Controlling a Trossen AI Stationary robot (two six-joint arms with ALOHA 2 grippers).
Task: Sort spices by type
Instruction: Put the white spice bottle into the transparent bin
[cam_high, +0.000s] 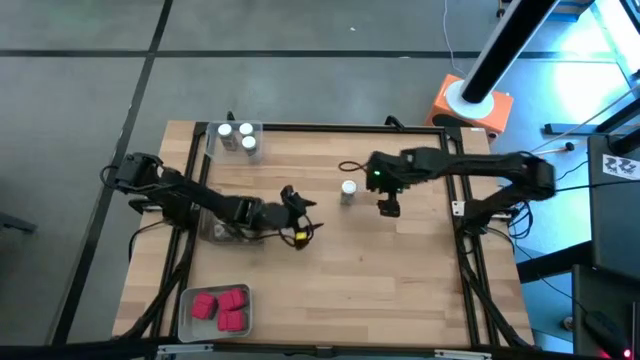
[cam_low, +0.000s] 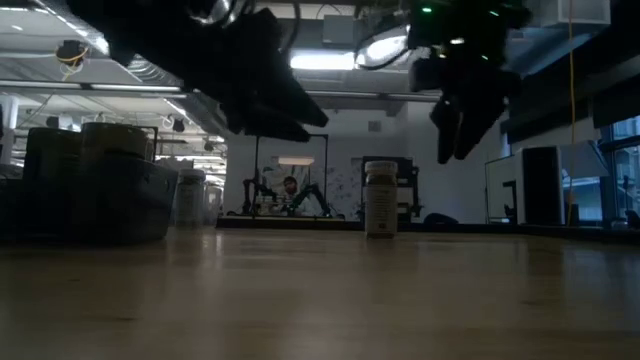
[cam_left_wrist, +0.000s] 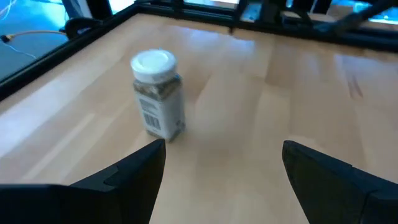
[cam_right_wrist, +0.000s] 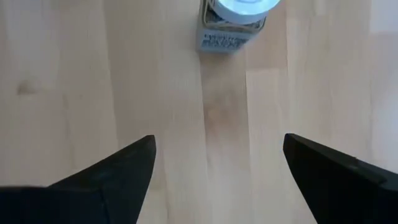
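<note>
A white-lidded spice jar (cam_high: 348, 189) is seen upright on the wooden desk (cam_high: 400, 290), near its centre and twd the far half; its long axis is vertical, lid up, label on the side wall; nothing is touching it. The right gripper (cam_high: 388, 207) is held just beside the jar, raised above the desk surface in the low view; its fingers (cam_right_wrist: 112, 171) are spread wide and nothing is held betw them. The left gripper (cam_high: 300, 225) is placed nearer the desk's middle-left, apart from the jar, w/ the jar seen ahead of it in its wrist view; its fingers (cam_left_wrist: 134, 171) are also spread wide and empty.

3 more white-lidded jars (cam_high: 236, 134) are stood upright in a clear tray (cam_high: 254, 128) at the far left corner, lids up. 3 red boxy containers (cam_high: 220, 305) are lain in another tray (cam_high: 187, 315) at the near left edge; their facing can't be told. A 3rd tray (cam_high: 212, 234) is partly hidden under the left arm; its contents can't be made out.
</note>
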